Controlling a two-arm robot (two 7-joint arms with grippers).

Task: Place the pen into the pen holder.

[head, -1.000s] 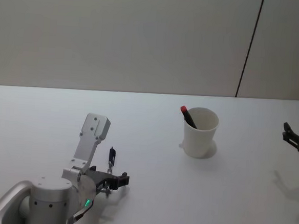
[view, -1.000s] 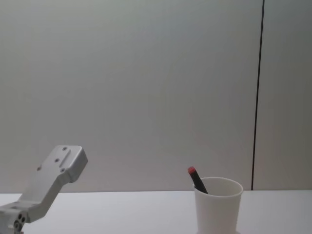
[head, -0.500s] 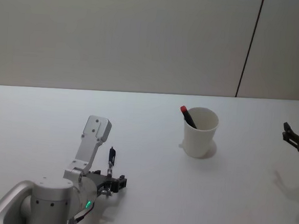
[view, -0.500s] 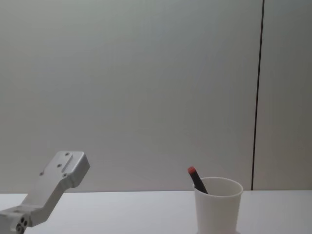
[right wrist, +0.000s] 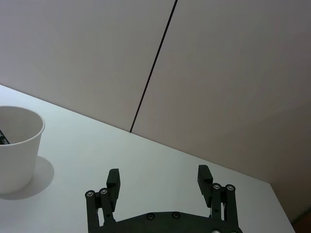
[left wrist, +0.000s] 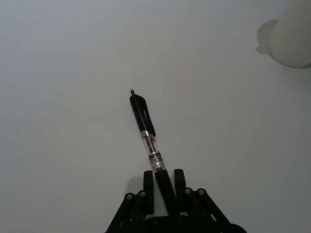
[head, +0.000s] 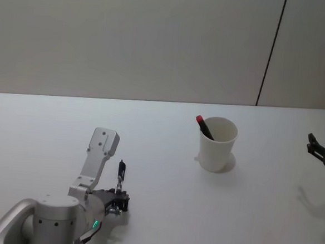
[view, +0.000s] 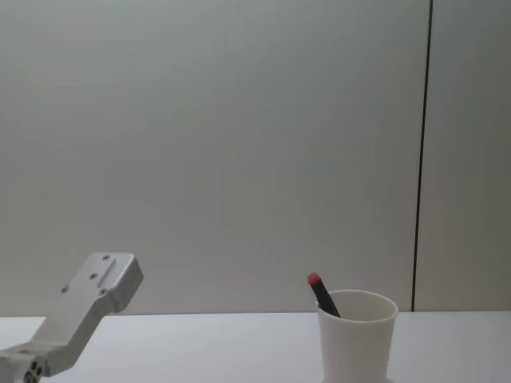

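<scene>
- Since the earlier frames the left gripper (left wrist: 164, 174) has drawn back a little towards the robot's body and sunk lower, its grey arm link (view: 89, 294) dropping in the chest view; the right gripper (right wrist: 158, 173) has not stirred.
- The left gripper is closing on one end of the slim black plastic click pen (left wrist: 147, 133), whose clicker end juts well beyond the fingers over the plain white table (head: 161, 222).
- The tapered white paper cup (head: 217, 147) stands well apart, forward and to the robot's right (a red-capped dark pen (head: 202, 126) already leans at its left rim).
- The step in hand looks like the grasp; in the carry to follow, the free end should probably clear the rolled rim before coming down, aimed at the open side away from the leaning pen, since a light paper cup would likely tip at a sideways nudge.
- The right gripper is parked near the table's right edge, fingers spread, holding nothing.
</scene>
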